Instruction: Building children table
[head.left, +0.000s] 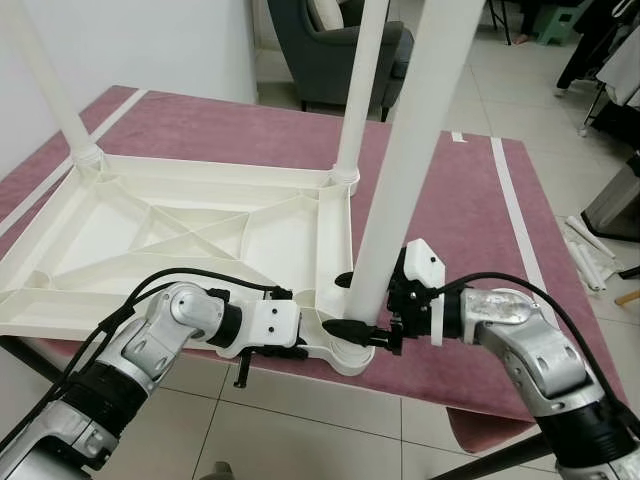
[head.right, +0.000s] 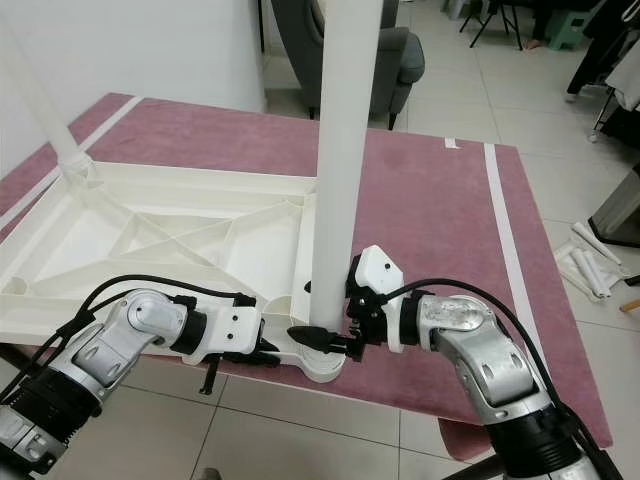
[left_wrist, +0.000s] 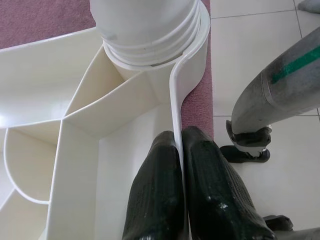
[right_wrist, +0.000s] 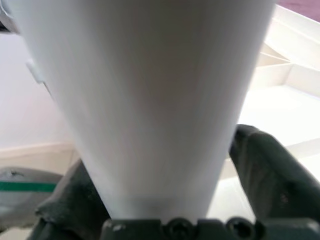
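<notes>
At corner, L pincer (left_wrist: 179, 165) nips tabletop rim (left_wrist: 175, 100).

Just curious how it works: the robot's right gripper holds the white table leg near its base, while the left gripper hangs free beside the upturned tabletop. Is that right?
Not quite. The left gripper isn't free: the left wrist view shows it pinching the rim of the tabletop. The right gripper does hold the table leg.

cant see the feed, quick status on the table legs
Right hand shut on near leg, seated in tabletop corner. Left hand pinching tabletop rim. Nothing in the way.
</notes>
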